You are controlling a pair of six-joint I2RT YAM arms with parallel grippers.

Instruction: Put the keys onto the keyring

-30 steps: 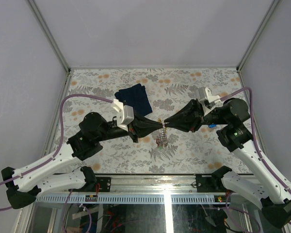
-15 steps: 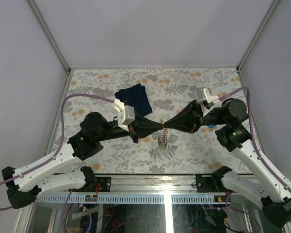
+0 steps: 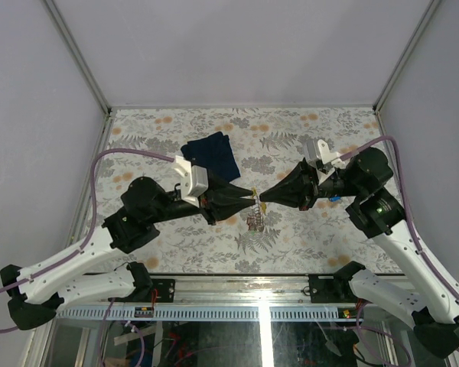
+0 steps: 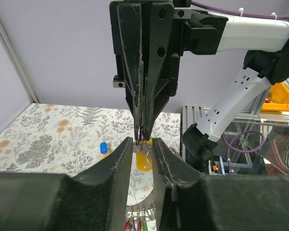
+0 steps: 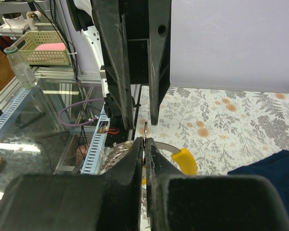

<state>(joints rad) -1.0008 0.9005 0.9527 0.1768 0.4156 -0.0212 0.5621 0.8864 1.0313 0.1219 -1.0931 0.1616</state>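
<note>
As I judge it, the step in hand is a hand-over in the air, with the two grippers meeting tip to tip above the table [image 3: 306,237]. To do it well, the left gripper [image 4: 142,144] should open only when the wire lies truly between the right gripper's pads. The left gripper should not let go before that, or the ring with its load will fall.

The right fingers are pressed fully together on a thin metal strip. I take it for the wire of the keyring [image 5: 145,130], though it is too fine to be sure. The left fingers [image 4: 124,160] stand apart with a clear gap, and I see them press on nothing. The right tips point into the mouth of this gap.

A yellow tag [image 4: 143,162] hangs just under the meeting point, and the keys [image 3: 254,221] hang lower in a bunch. A blue key [image 4: 103,147] lies apart on the table. The navy cloth [image 3: 212,155] lies beyond the left gripper.
</note>
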